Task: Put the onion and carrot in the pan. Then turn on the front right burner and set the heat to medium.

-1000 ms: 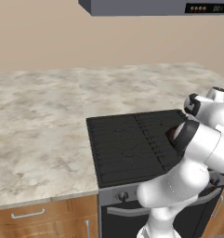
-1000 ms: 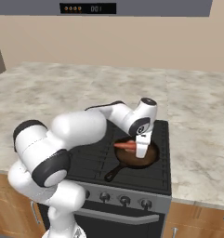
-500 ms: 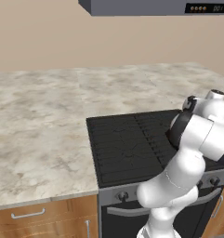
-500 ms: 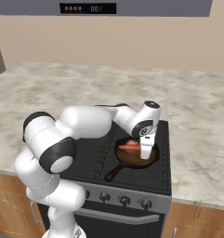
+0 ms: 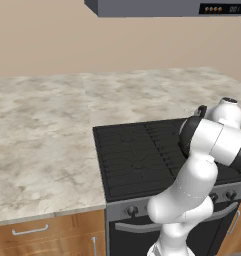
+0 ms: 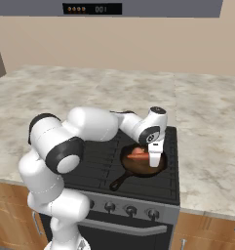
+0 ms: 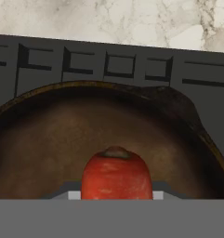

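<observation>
Orange-red carrot (image 7: pixel 116 174) pinched between the pads of the gripper (image 6: pixel 155 157), blunt end poking out at 6 o'clock of the hand view. Hangs just above the reddish-brown floor of the pan (image 6: pixel 138 169), which sits on the black cooktop (image 6: pixel 170 183), handle toward 7 o'clock in the right base view.

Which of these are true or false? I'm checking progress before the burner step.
1. The fingers are over the pan. True.
2. The carrot lies on the counter. False: it is held in the shut fingers, above the pan's inside.
3. The pan sits on the cooktop. True.
4. The pan's handle points toward the back wall. False: it points toward the front knobs.
</observation>
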Available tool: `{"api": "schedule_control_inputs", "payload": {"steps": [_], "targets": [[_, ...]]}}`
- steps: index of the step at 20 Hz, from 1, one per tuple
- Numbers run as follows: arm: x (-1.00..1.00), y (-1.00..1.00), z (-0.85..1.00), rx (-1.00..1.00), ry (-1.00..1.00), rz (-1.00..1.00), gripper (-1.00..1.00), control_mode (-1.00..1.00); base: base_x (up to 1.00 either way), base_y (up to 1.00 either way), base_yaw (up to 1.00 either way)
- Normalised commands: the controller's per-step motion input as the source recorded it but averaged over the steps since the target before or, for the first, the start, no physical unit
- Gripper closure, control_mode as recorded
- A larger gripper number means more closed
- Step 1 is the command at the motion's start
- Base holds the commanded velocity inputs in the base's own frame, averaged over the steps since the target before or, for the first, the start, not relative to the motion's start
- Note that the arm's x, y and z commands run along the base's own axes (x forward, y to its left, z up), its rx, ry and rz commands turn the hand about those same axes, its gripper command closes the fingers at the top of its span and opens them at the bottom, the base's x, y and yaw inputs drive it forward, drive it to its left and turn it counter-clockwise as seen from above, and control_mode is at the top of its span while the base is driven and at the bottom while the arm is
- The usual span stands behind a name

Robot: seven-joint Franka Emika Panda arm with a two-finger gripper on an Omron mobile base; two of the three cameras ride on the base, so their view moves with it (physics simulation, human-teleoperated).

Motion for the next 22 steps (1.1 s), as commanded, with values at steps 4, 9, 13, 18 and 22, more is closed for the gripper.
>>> {"api": "schedule_control_inputs", "payload": {"steps": [4,9,13,18,22], "targets": [[0.06,0.00,-0.07,-0.11,0.00,0.00,-1.00,-1.00,0.00,0.00,0.00],[0.00,-0.04,-0.03,-0.07,-0.08,0.00,-1.00,-1.00,0.00,0.00,0.00],[-0.34,-0.13,0.18,-0.01,-0.23,0.00,-1.00,-1.00,0.00,0.00,0.00],[-0.84,-0.24,0.51,0.01,-0.28,0.03,-1.00,-1.00,0.00,0.00,0.00],[-0.91,-0.23,0.57,0.02,-0.29,0.03,-1.00,-1.00,0.00,0.00,0.00]]}}
